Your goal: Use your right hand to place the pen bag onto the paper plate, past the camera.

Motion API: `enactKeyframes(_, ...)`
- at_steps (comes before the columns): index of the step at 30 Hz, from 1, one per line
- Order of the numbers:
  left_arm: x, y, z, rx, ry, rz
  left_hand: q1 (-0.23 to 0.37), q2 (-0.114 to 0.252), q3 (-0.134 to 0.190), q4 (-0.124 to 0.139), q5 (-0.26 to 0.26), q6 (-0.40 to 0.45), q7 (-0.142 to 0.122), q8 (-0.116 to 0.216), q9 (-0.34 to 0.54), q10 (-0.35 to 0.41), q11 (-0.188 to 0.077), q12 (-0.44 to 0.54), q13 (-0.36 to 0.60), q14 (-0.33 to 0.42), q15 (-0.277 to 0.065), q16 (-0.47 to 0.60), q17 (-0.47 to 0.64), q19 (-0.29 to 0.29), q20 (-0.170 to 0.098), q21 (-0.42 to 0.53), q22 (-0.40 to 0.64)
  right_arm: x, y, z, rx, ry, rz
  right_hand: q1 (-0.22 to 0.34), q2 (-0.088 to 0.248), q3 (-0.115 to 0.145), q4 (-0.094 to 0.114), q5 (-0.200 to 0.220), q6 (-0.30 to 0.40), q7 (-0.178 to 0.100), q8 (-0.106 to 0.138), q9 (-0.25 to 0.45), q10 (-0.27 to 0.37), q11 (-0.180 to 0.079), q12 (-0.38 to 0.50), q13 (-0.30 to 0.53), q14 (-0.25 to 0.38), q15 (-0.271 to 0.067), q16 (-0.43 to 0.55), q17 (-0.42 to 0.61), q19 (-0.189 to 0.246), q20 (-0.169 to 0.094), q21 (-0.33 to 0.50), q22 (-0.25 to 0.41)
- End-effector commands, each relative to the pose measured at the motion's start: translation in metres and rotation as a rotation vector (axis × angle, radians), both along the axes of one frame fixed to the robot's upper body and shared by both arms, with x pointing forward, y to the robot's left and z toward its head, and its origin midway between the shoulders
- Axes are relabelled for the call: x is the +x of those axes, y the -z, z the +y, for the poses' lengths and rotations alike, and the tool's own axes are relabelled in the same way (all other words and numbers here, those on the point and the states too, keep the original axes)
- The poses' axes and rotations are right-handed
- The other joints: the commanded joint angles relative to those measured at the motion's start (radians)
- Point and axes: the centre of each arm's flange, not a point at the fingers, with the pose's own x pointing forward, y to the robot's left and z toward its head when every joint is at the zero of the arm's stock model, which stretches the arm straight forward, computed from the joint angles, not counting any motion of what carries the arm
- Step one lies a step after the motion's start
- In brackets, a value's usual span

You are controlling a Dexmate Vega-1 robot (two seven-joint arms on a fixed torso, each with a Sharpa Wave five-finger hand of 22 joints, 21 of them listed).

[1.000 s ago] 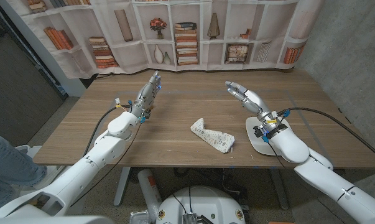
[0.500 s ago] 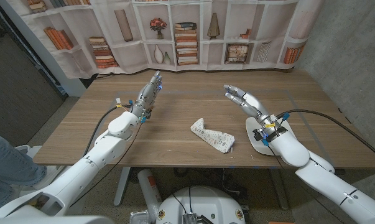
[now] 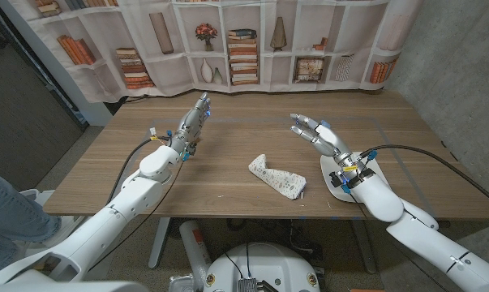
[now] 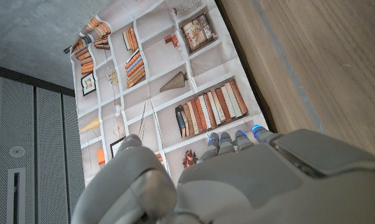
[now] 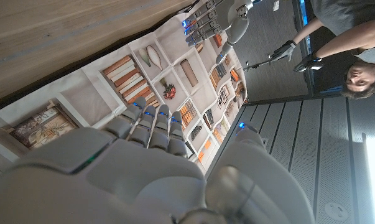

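Right robot hand [image 3: 319,134] open, empty, raised over the desk [image 3: 228,186]; soft patterned pen bag [image 3: 276,177] lies crumpled near it, apart; flat white paper plate [image 3: 332,185] beside the bag.

Even, soft light; wrist views perhaps slightly blurred.

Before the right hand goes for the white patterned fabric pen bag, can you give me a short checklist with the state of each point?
1. Right hand free: ok, fingers apart, holding nothing.
2. White patterned fabric pen bag reachable: ok, it lies alone near the table's front edge, beside the right arm.
3. White paper plate ready: not ok, the right forearm hangs over most of it.
4. Left hand out of the way: ok, raised far from the pen bag, holding nothing.
5. Camera to pass: cannot tell, none seen on the wooden table.
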Motion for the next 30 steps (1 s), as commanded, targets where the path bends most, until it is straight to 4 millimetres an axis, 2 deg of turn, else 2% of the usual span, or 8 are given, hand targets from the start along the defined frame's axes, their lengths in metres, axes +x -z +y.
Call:
enactKeyframes(1,-0.002,0.000,0.002,-0.003,0.003,-0.012,0.010,0.001,-0.001,-0.002,0.003,0.000,-0.004,-0.003,0.002,-0.002,-0.007,-0.002,0.004,-0.025,0.003,0.002,0.003,-0.055,0.010,0.001,0.003,-0.007,0.005,0.005,-0.034,0.034,-0.033,0.014,-0.002,0.004,-0.008,0.005,0.010,-0.001,0.008,0.004,0.009,0.000,0.005,0.004,0.008,-0.002,0.003,0.005,0.009,-0.019,0.007,0.002)
enactKeyframes(30,0.010,-0.003,-0.005,-0.003,0.017,-0.008,0.015,0.005,-0.005,-0.003,0.001,0.001,-0.004,-0.004,0.002,-0.001,-0.007,-0.002,0.004,-0.024,0.003,0.003,0.003,-0.054,0.012,0.001,0.003,-0.017,0.004,0.011,-0.126,0.119,-0.113,0.025,-0.002,0.005,-0.016,0.009,0.032,-0.009,0.013,0.004,0.018,-0.007,0.006,0.004,0.015,-0.008,0.003,0.005,0.013,-0.019,0.007,0.002)
